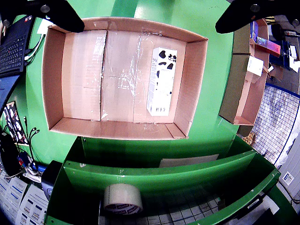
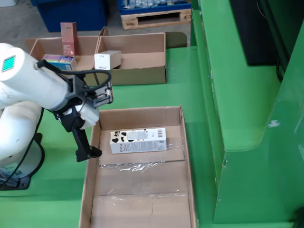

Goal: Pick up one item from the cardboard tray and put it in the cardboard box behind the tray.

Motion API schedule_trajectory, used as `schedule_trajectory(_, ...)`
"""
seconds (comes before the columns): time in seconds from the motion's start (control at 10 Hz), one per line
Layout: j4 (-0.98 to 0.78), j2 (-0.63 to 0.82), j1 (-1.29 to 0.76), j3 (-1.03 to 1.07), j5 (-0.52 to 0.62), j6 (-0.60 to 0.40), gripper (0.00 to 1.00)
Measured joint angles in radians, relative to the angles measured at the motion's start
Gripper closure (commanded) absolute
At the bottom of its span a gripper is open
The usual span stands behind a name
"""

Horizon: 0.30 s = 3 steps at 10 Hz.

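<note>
A long cardboard tray lies below my gripper in the wrist view, and a white carton with black spots lies flat in it. My gripper is open and empty, its black fingers spread over the tray's top edge. In the fixed view the gripper hangs over the left wall of the tray, and the carton lies at the tray's far end. The cardboard box stands behind the tray and holds a white box, a colourful box and a tall pink box.
The cardboard box shows at the right of the wrist view. A roll of tape lies in a green trough below the tray. A keyboard is at the left. A tall green structure rises right of the tray.
</note>
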Motion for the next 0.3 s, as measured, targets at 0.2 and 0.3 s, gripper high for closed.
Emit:
schedule_trajectory(0.2,0.0,0.0,-0.002,0.009,0.0,0.0,0.0)
schedule_trajectory(0.3,0.0,0.0,-0.002,0.009,0.0,0.0,0.0)
